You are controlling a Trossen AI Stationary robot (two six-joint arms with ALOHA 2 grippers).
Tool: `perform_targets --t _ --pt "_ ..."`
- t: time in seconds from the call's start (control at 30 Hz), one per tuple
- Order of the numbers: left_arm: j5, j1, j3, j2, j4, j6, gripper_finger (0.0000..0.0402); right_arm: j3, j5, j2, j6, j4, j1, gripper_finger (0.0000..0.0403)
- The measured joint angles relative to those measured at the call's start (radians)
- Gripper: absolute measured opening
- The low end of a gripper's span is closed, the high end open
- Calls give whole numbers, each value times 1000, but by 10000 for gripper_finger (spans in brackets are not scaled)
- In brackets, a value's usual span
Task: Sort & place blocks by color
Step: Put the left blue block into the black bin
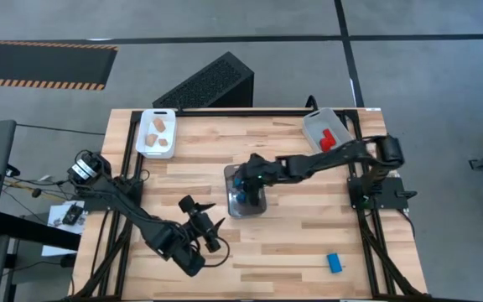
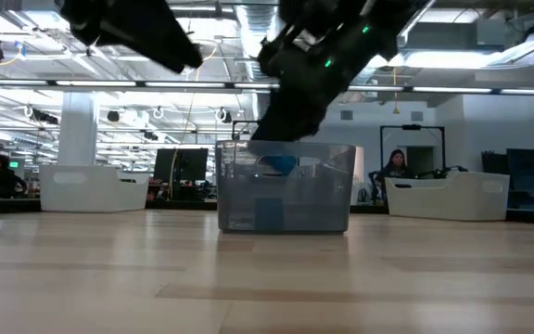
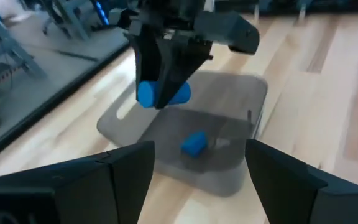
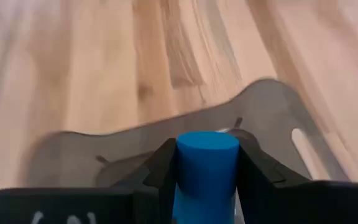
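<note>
My right gripper [image 3: 163, 102] reaches into the clear tray [image 1: 246, 201] at the table's middle, shut on a blue cylinder block [image 4: 207, 168]. A second blue block [image 3: 194, 143] lies on the tray's floor. A third blue block [image 1: 334, 262] lies on the table near the front right. My left gripper [image 1: 210, 228] stands open, nothing between its fingers, on the near-left side of the clear tray and pointing toward it. My right gripper pinches the blue cylinder's round side [image 4: 182, 171] between its two fingers, and its flat end [image 4: 207, 142] sticks out past the fingertips. The fingers [image 3: 166, 62] slant down from the table's right side. The cylinder is held off the floor inside the clear tray.
A white tray [image 1: 145, 143] with light wood blocks stands at the far left. A grey tray [image 1: 317, 124] holding a red block [image 1: 328, 139] stands at the far right. Bare tabletop lies along the near edge.
</note>
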Motion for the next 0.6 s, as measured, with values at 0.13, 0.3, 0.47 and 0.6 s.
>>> perform_targets --t 0.13,0.3,0.47,0.6 --pt "83 16 0 0 -39 -3 243 35 1 105 -23 -1 -4 139" --pt "90 19 0 0 -76 -24 242 63 1 190 -30 -15 -10 140" --pt "90 19 0 0 -85 -27 242 67 2 211 -32 -24 -11 154" --pt "87 19 0 0 -84 -36 242 67 1 211 -33 -24 -10 187"
